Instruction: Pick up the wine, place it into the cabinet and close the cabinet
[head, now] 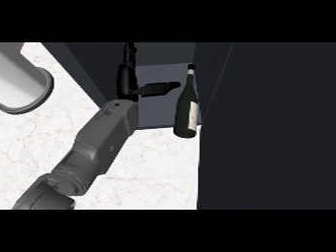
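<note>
Left hand (130, 81) is spread open inside the cabinet (156, 110), fingers straight up and thumb out sideways, holding nothing. Just beside the thumb's tip, apart from it, stands the wine bottle (188, 110), apparently on the cabinet floor. Beyond looms the dark door (280, 128).

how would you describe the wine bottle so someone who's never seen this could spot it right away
Start at the dark cabinet filling the right of the view; its open compartment shows a grey floor. The wine bottle stands at that opening's right side, just right of the left hand. It is the only dark, long-necked bottle with a pale label.
</note>
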